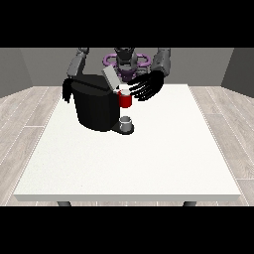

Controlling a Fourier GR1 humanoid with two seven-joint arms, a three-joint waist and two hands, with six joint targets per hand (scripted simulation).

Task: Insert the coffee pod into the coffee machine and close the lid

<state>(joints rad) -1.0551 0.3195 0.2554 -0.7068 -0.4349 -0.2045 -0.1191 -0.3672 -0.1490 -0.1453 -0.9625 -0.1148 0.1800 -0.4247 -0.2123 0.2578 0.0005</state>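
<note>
**Hand at the machine's open lid**

We see the black coffee machine (96,106) standing on the far half of the white bench (129,163), its grey lid (110,77) tilted up and open. The hand at the view's right (149,85) reaches in from the robot's side, its arm angled down and inward, its fingers (138,89) spread apart and straight, their tips just beside the red thing at the machine (125,99). We cannot tell whether they touch it. The hand at the view's left (66,92) hangs beside the machine's far edge, partly hidden; we cannot tell how it is set. A grey thing (126,121) sits on the machine's base, under the red thing; we cannot tell whether it is the pod.
</note>
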